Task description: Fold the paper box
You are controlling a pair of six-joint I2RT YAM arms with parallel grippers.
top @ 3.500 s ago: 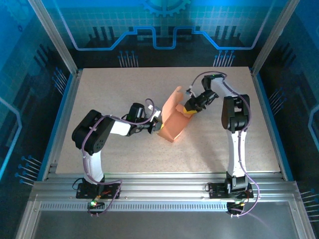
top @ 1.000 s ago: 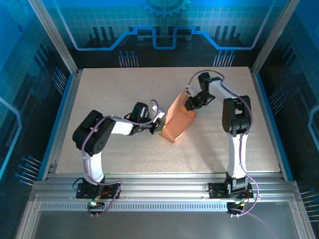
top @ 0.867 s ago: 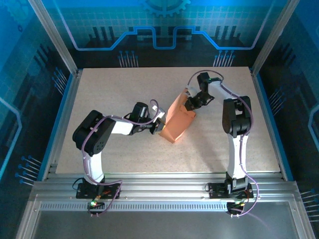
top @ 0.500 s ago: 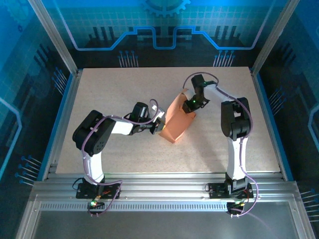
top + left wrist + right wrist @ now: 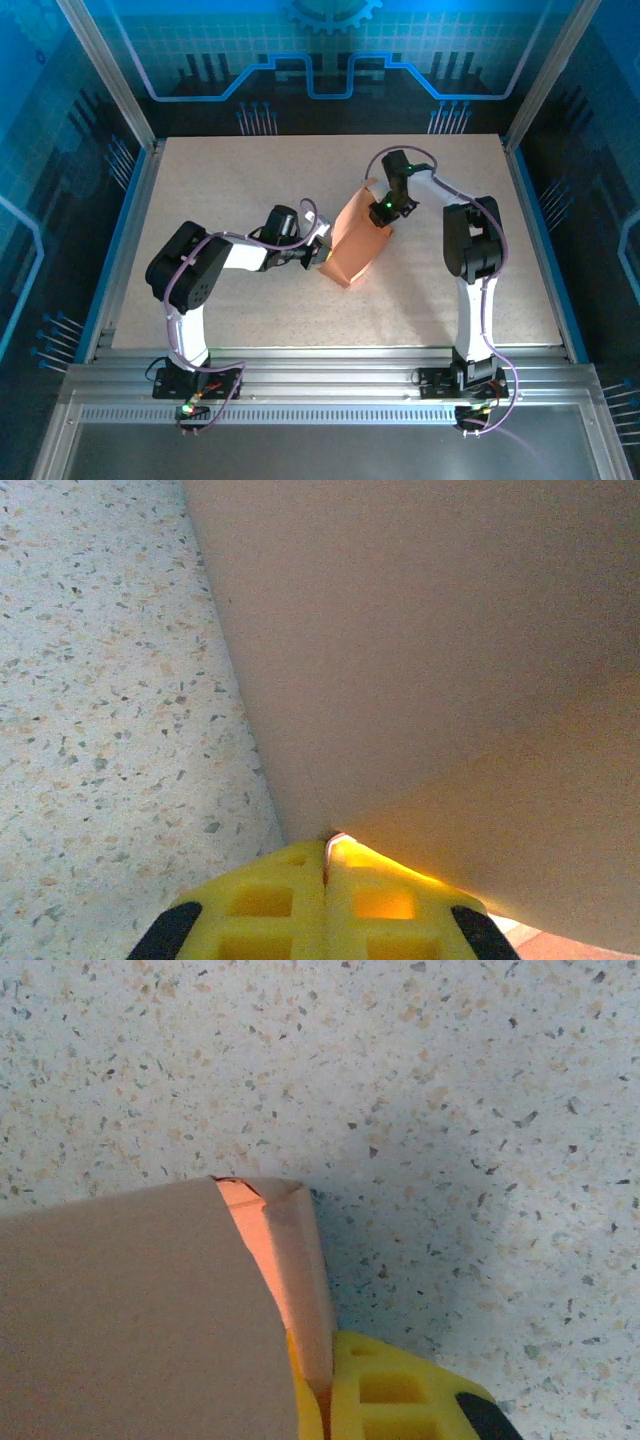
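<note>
the right end effector (image 5: 322,1388) is clamping a narrow folded flap (image 5: 300,1260) of the paper box (image 5: 130,1310) between its yellow fingers (image 5: 400,1395), and the left end effector (image 5: 325,852) is pinching shut on what looks like a thin card edge at the box's lower corner. the box is standing tilted near the middle of the bench (image 5: 250,180), between the two arms, with its far upper side going to the right arm and its left side to the left. the risk, as i am judging it, is lying in that thin card: both grips are biting only slivers, so if either arm is pulling off the crease line, the flap could be tearing or slipping free and a panel could be buckling where no fold is meant — or the light box could be sliding across the bench instead of folding.
</note>
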